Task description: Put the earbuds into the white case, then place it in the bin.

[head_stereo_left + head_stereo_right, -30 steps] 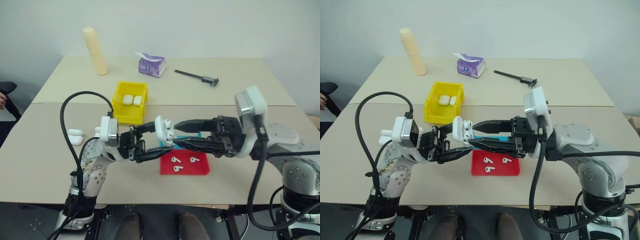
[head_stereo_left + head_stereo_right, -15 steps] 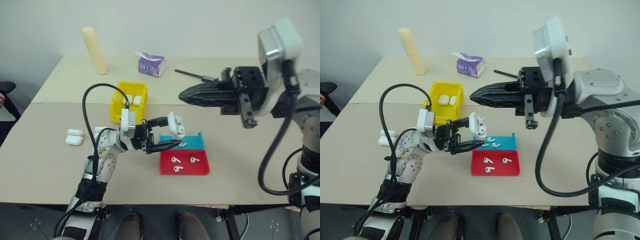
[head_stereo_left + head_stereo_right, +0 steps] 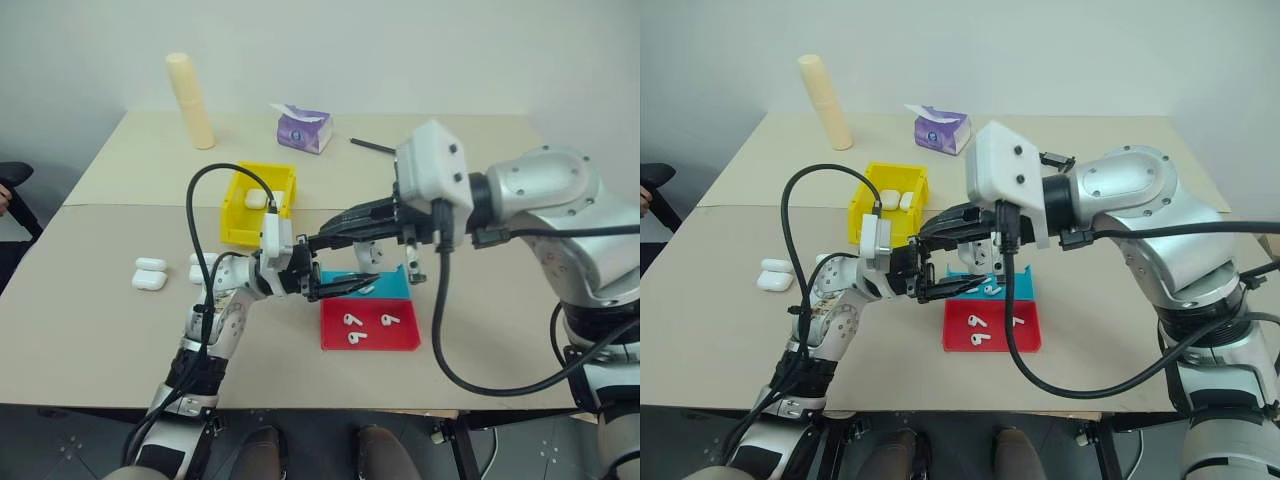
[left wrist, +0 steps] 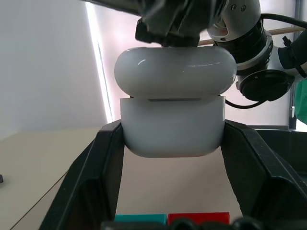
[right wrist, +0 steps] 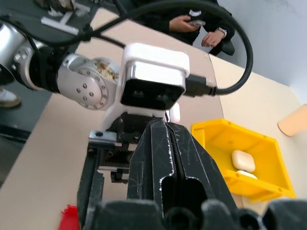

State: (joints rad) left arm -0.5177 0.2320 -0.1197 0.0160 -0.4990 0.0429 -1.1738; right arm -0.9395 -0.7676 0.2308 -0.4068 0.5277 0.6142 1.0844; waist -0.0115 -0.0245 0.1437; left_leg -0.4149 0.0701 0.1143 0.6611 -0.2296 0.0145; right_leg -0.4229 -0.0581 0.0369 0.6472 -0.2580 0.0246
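Over our beige worktop [image 3: 90, 320], left pincer [image 4: 172, 191] clamps glossy white case [image 4: 172, 129]; right pincer [image 5: 165, 143] closed, empty; yellow bin [image 3: 240, 215] holds 2 cases.

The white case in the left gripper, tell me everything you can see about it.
The white case is a small, glossy, rounded box that looks like plastic, with a seam between lid and body. It stands upright with its lid on top, still open. The left gripper clamps its body from both sides, above the table. The shut right gripper presses on the lid from above.
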